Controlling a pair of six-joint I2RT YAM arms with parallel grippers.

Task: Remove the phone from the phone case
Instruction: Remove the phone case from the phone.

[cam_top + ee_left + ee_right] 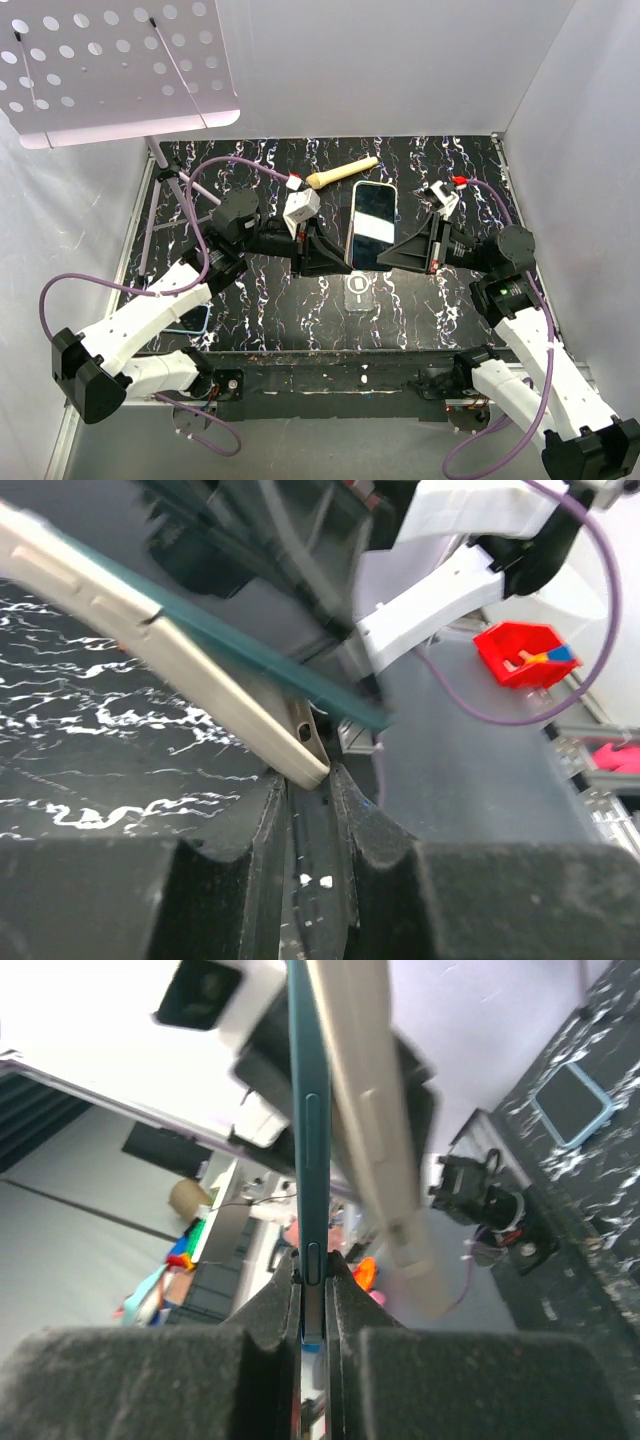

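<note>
The phone [372,225] is held up above the black marbled mat between both grippers, its dark screen facing up. My left gripper [335,262] is at its left lower edge and my right gripper [396,255] at its right lower edge. In the left wrist view the beige case [200,670] has split away from the teal phone edge [262,652], and the case's corner is pinched at my left gripper [310,775]. In the right wrist view my right gripper [314,1265] is shut on the teal phone edge [305,1110], with the beige case [370,1110] angled off beside it.
A clear flat case [358,290] lies on the mat below the phone. A wooden stick [342,172] lies behind. A blue-rimmed device [188,320] lies at the near left. A perforated stand [110,60] on a tripod is at the back left.
</note>
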